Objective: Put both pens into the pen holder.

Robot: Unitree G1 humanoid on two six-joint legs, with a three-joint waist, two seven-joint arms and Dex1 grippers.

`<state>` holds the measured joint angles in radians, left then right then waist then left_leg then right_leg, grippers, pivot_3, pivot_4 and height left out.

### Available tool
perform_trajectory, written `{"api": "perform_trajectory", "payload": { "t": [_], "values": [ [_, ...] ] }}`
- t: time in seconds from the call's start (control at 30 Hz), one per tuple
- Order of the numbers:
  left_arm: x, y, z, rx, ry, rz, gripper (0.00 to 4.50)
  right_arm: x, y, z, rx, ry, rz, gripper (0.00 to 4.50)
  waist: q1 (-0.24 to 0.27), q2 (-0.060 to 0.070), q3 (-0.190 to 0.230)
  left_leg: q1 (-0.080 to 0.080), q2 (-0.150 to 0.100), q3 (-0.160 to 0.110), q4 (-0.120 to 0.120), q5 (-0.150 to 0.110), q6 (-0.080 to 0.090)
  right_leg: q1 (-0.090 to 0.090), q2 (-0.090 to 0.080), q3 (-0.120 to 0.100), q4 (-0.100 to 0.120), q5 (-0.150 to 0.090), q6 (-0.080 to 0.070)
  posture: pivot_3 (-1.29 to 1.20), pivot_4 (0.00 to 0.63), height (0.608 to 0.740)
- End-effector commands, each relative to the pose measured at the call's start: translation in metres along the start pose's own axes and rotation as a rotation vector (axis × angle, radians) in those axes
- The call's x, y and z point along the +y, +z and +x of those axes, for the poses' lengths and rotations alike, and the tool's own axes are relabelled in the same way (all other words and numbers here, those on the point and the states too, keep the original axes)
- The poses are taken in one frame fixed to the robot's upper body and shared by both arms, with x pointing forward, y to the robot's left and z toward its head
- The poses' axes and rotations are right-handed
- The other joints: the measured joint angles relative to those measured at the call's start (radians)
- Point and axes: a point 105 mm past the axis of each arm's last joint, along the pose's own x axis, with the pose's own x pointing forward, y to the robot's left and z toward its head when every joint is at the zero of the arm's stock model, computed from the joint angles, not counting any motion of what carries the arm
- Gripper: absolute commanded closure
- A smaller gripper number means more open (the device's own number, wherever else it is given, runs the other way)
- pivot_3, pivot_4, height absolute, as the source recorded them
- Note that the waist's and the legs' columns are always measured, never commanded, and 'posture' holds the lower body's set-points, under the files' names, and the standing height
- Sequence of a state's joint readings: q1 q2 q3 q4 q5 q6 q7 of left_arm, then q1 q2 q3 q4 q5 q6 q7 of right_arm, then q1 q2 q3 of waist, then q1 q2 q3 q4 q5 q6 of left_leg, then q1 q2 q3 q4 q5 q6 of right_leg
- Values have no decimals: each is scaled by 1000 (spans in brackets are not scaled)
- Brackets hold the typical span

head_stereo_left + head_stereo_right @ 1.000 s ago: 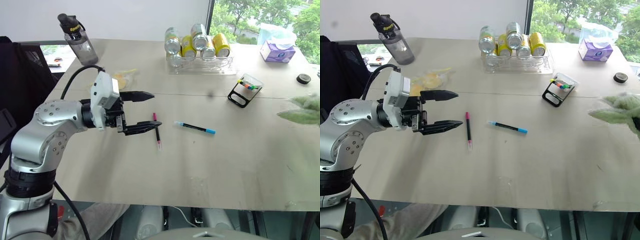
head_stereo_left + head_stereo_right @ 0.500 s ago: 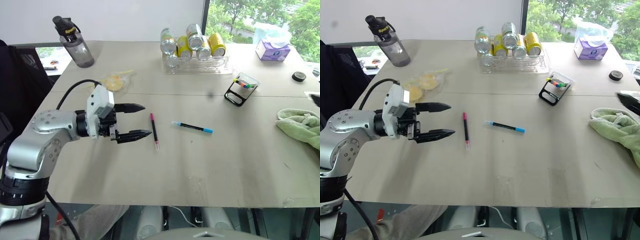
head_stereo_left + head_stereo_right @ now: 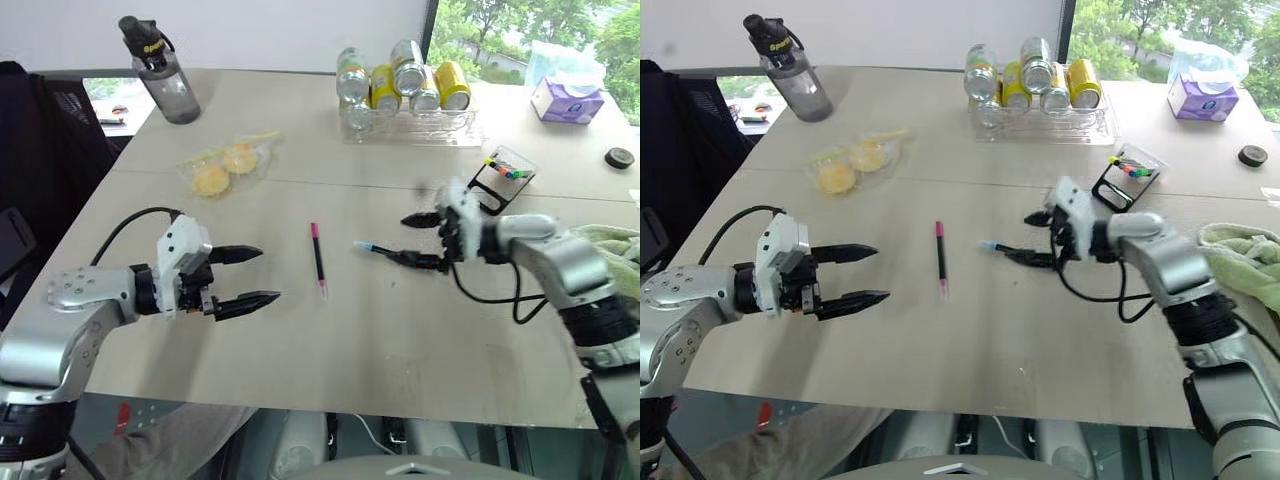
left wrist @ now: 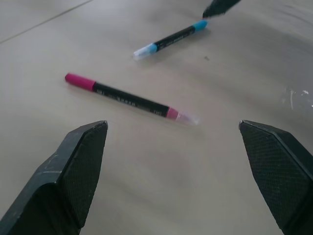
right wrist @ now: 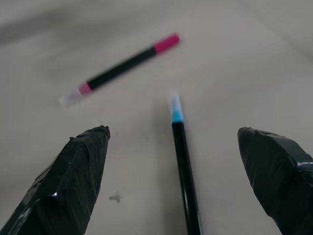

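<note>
1. Step in hand, by the look of it: right gripper (image 3: pixel 1038 238) lining up on the blue pen (image 5: pixel 183 161), jaws spread wide, one black finger on each side of the barrel, nothing pinched yet.
2. Best done by lowering until both fingertips straddle the barrel's middle, then closing squarely across it; a slim round barrel likely to roll or skid on the smooth table (image 3: pixel 400 340) if nudged from one side.
3. Left gripper (image 3: pixel 250 276) hovering low over the table, jaws also spread and empty, pink pen (image 4: pixel 128 98) lying just ahead of it.
4. Both pens flat on the table, near each other but apart; thin black barrels, one with magenta ends, one with light blue ends.
5. Pen holder (image 3: pixel 1126 174) beyond the right gripper: small, black-framed, clear-sided, bright markers inside.
6. Table matte beige, a seam running across it.
</note>
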<state>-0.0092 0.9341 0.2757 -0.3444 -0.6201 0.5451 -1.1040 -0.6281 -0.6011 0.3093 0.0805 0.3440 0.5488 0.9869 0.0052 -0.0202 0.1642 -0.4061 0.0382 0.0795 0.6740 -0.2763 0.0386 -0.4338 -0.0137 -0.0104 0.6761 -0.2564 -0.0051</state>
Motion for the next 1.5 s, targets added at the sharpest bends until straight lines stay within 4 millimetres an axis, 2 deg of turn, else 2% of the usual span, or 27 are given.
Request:
{"api": "perform_trajectory", "payload": {
  "t": [0.03, 0.13, 0.4, 0.53, 0.6, 0.7, 0.8, 0.93, 1.03, 1.17, 1.43, 1.5],
  "values": [
    [-6, 11, -6, -32, 24, 35, 0, -12, -8, -4, 66, -40, -96, 62, 0, 0, 0, -1, 0, 0, 1, 0, 0, 0, 0, -1, 0, 0, 0, 0, 150, 740],
    [-9, 8, -7, -27, 28, 28, 0, -15, -17, -6, 101, -47, -121, 907, -1, 0, 0, -1, 0, -1, 1, 0, 0, -1, -1, -2, 1, 0, 0, 0, 150, 740],
    [-10, 7, -1, -45, 15, 13, 0, -15, -19, -13, 95, -64, -147, 4440, -11, 0, 0, 3, 0, -1, 1, 0, 0, 3, 0, -3, 3, 0, 0, 0, 150, 740],
    [-10, 8, 1, -72, 15, 6, 0, -14, -20, -13, 95, -66, -167, 4477, -15, 0, 0, 3, 0, -1, 1, 0, 0, 3, 0, -2, 3, 0, 0, 0, 150, 740],
    [-10, 15, 8, -162, 24, -31, 0, -11, -13, -14, 52, -55, -160, 4477, -15, 0, 0, 3, 0, -1, 1, 0, 0, 3, 0, -2, 3, 0, 0, 0, 150, 740],
    [1, 31, 19, -432, 111, -199, 0, -3, 12, -16, -100, -29, -113, 4477, -11, 0, 0, 3, 0, -1, 2, 0, 0, 4, -1, -3, 3, 0, 0, 0, 150, 740],
    [24, 40, 27, -637, 278, -380, 0, 8, 32, -19, -233, -2, -51, 4477, -13, -1, -1, 3, 0, -3, 6, 0, 0, 5, -1, -3, 4, 0, 1, 0, 150, 740],
    [24, 54, 40, -809, 245, -540, 0, 23, 56, -18, -361, 43, 8, 4477, -17, -2, -1, 5, 0, -5, 7, 0, 1, 9, -1, -4, 5, 1, 1, 0, 150, 740],
    [25, 65, 47, -866, 219, -586, 0, 30, 66, -17, -409, 58, 39, 4477, -16, -2, -1, 7, 0, -6, 7, 0, 1, 11, -1, -5, 5, 1, 1, 0, 150, 740],
    [11, 82, 58, -899, 86, -593, 0, 39, 71, -12, -427, 74, 49, 4477, -16, -2, -1, 8, 0, -6, 9, 0, 0, 12, 0, -5, 5, 1, 1, 0, 150, 740],
    [3, 85, 68, -861, -31, -609, 0, 51, 81, -7, -464, 114, 37, 4477, -16, -2, -1, 8, -1, -6, 9, 0, 0, 12, 0, -5, 5, 1, 1, 0, 150, 740],
    [5, 85, 69, -857, -39, -610, 596, 54, 83, -7, -471, 123, 33, 4500, -16, -2, -1, 8, -1, -6, 9, 0, 0, 12, 0, -5, 5, 1, 1, 0, 150, 740]
  ]
}}
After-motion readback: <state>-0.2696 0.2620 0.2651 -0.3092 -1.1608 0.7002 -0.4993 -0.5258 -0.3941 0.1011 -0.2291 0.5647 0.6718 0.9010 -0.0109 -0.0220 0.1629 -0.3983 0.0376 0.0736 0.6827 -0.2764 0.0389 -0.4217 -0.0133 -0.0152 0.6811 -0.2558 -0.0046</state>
